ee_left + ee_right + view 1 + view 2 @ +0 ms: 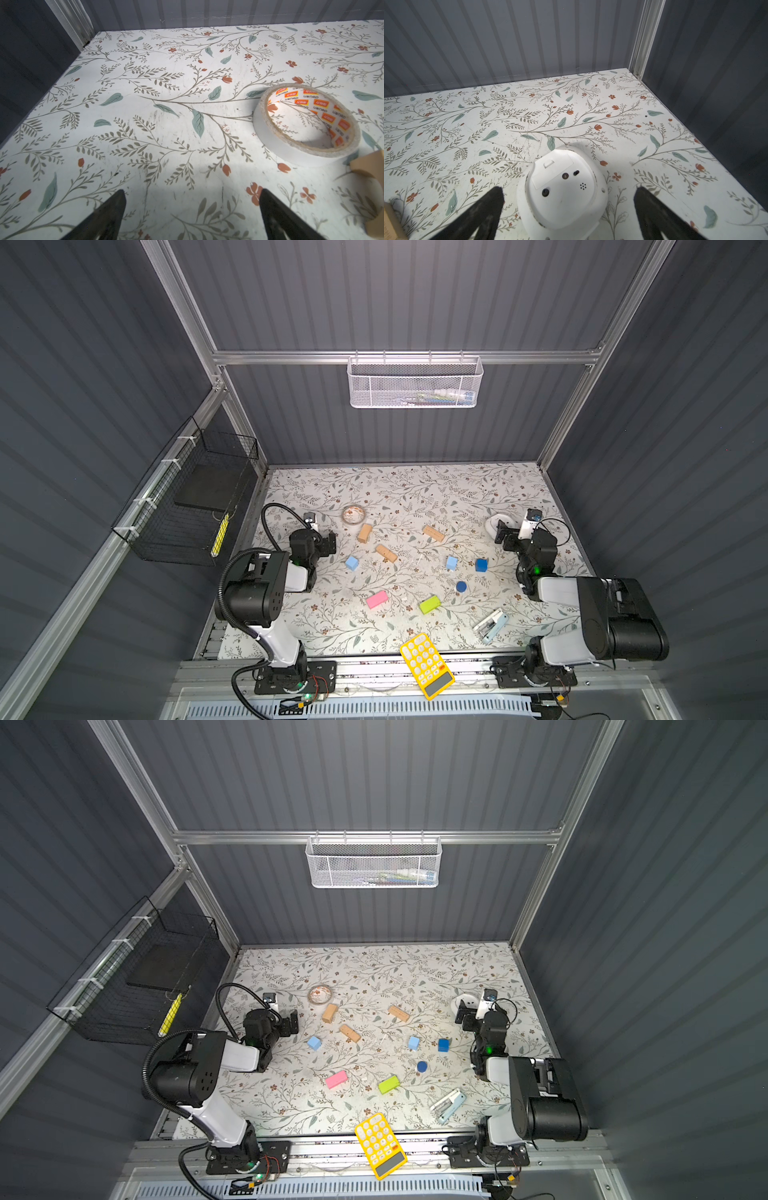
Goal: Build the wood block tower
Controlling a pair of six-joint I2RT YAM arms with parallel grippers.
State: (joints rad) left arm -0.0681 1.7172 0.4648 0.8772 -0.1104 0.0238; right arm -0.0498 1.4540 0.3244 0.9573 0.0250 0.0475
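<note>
The wood blocks lie scattered singly on the floral mat, and no tower is in view. In both top views, three tan bars [364,533] [386,553] [433,533] sit toward the back. Two light-blue cubes [352,563] [451,562], a dark-blue cube [481,565] and a dark-blue cylinder [461,586] lie mid-table. Nearer the front are a pink bar [377,599] and a green bar [429,604]. My left gripper [331,542] [192,193] is open over bare mat, left of the tan bars. My right gripper [500,533] [568,191] is open at the right.
A tape roll [354,514] [262,124] lies beside the nearest tan bar [372,164]. A white round device [494,522] [562,197] sits on the mat beyond my right fingers, untouched. A yellow calculator [427,664] overhangs the front edge. A pale-blue stapler [491,626] lies front right.
</note>
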